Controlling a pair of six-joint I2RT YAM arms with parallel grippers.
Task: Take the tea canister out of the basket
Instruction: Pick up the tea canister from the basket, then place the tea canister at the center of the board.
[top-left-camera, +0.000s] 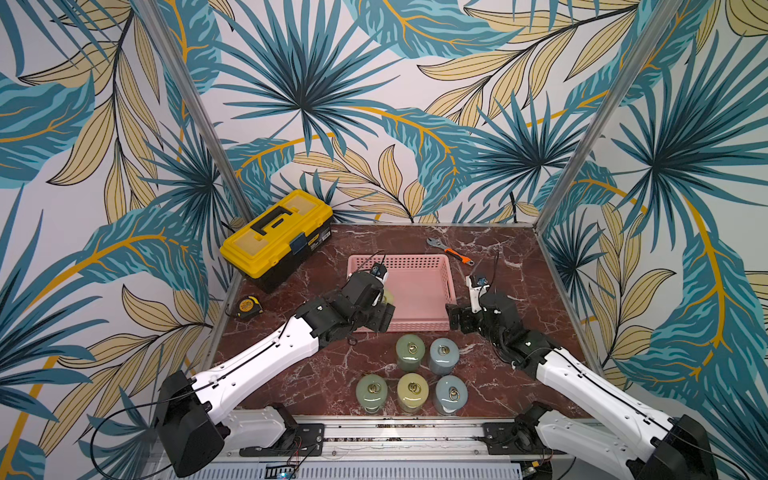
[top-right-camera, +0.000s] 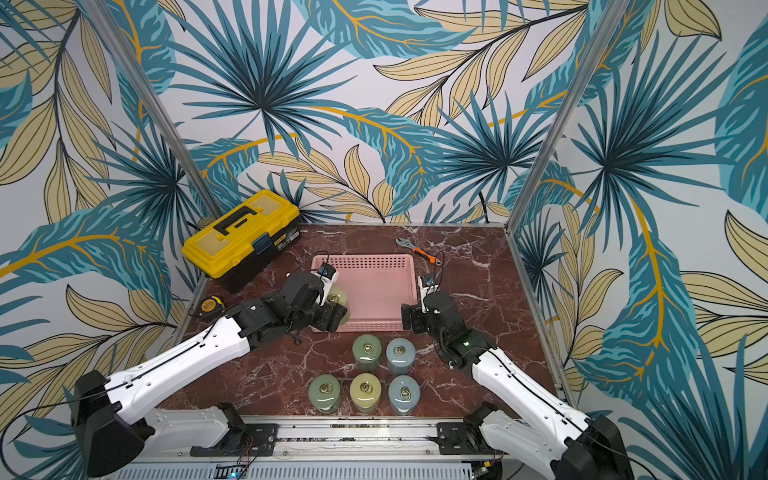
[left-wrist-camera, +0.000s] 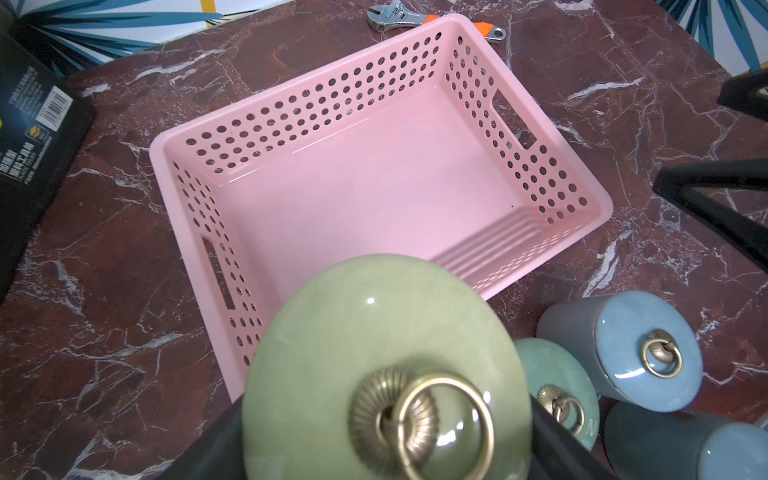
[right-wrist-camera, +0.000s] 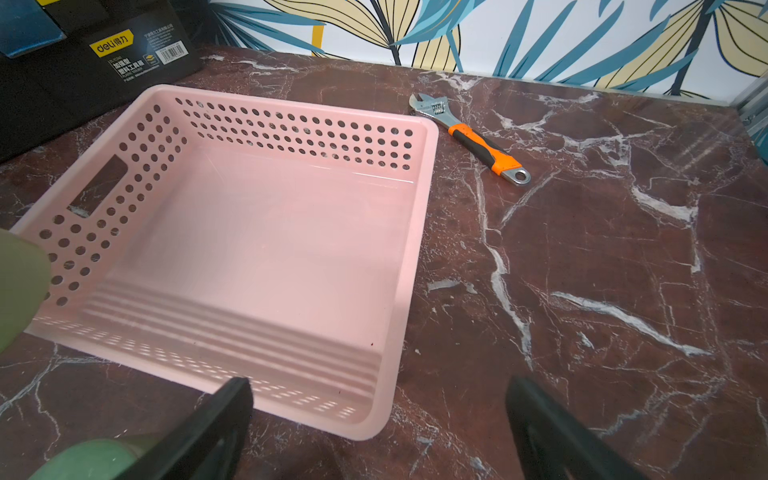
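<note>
Desk (top-left-camera: 519, 299): flat red-brown marble-look top with white veins, carries everything. Toolbox (top-left-camera: 276, 232) at 10 o'clock: boxy hard plastic, yellow lid, black base and handle, lid down, well clear of the work.

Basket (top-left-camera: 419, 291) at desk centre: shallow pink plastic rectangle with round-hole walls, slot handles and a smooth solid floor, which is bare.

Left pincer (left-wrist-camera: 386, 409): black jaws clamped on the sides of the tea canister (left-wrist-camera: 374, 316), below the lid, likely so the lid stays on. The canister hangs upright over the basket's 8 o'clock corner and looks raised above the rim, so the lift looks mostly done and the set-down in the basket is left. It is a glossy yellow-green glazed cylinder with a domed lid, a ribbed brass knob and a loose ring.

Right pincer (right-wrist-camera: 378, 390): jaws wide apart, empty, hovering by the basket's 4 o'clock corner.

Five other canisters (top-left-camera: 412, 392) at 6 o'clock: same shape, green, yellow-green and blue-grey glaze, upright and close together.

Wrench (top-left-camera: 451, 250) at 1 o'clock: steel head, orange-black grip, lying flat. Tape measure (top-left-camera: 249, 306) at 9 o'clock: small, yellow-black.
</note>
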